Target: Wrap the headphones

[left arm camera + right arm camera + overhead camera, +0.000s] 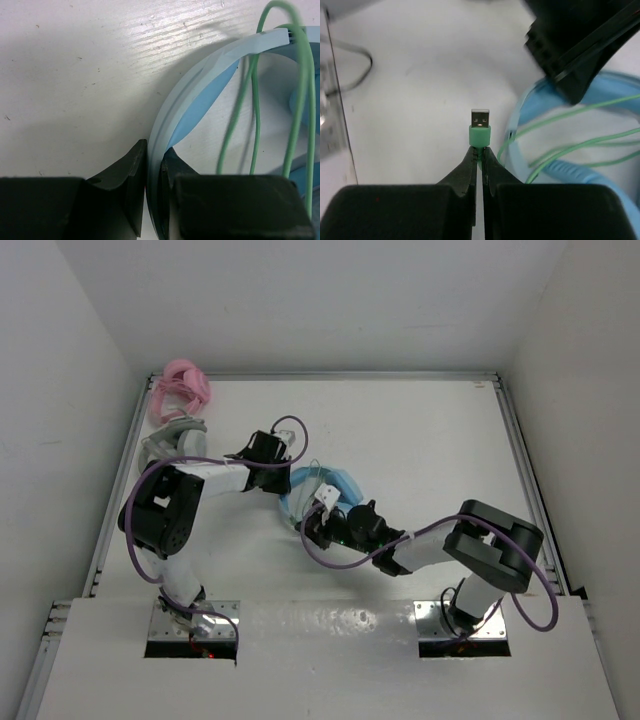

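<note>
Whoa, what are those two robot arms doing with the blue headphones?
They are wrapping up the cable. The left gripper pinches the headphones by the blue headband, and the right gripper holds the green USB plug at the cable's end. The cable hangs in loose loops over the headband.

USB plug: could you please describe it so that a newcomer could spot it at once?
On the white table sit the blue headphones with a thin green cable. Just beside them, the right claw pinches the plug: a short green collar ending in a silver USB tip, unlike the bare cable loops nearby.
</note>
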Motion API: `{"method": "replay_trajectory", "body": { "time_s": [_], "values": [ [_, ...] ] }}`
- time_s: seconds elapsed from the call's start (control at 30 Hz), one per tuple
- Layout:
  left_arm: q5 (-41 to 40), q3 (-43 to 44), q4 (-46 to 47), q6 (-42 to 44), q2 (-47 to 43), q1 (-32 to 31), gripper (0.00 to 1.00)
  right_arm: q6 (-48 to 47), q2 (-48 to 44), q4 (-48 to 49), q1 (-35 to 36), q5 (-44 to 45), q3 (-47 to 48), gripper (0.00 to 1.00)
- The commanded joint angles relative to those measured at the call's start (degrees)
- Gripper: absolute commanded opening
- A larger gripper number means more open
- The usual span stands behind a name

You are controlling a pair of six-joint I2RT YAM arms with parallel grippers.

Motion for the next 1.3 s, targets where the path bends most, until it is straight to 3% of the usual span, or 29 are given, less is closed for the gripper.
{"method": "replay_trajectory", "body": {
  "time_s": [0.0, 0.17, 0.27, 0.47, 0.67, 1.1, 1.27],
  "values": [
    [-0.50, 1.35, 0.74, -0.77, 0.31, -0.58, 0.00, 10.79, 1.54, 17.77, 0.14, 7.92, 2.07, 0.00],
    [-0.85, 1.27, 0.92, -0.86, -0.04, -0.58, 0.00, 18.00, -0.04, 17.43, 0.14, 19.48, 2.60, 0.00],
    [-1.03, 1.27, 1.00, -0.68, -0.22, -0.58, 0.00, 17.23, -2.32, 14.27, 0.05, 27.58, 2.51, 0.00],
    [-1.21, 0.83, 1.53, -0.42, -1.19, -0.58, 0.00, 18.70, -2.86, 10.13, -2.84, 34.45, 2.95, 0.00],
    [-1.21, 0.48, 1.79, 0.55, -1.98, -0.93, 0.00, 22.31, 0.12, 1.80, -5.22, 35.52, 7.43, 0.00],
    [-0.77, 0.82, 1.71, 1.34, -1.72, -1.72, 0.00, 23.29, 7.25, -1.47, -9.09, 29.91, 16.66, 0.00],
    [-0.94, 1.00, 1.44, 1.34, -1.63, -1.72, 0.00, 28.81, 8.92, -8.76, -10.32, 31.82, 19.57, 0.00]
  ]
}}
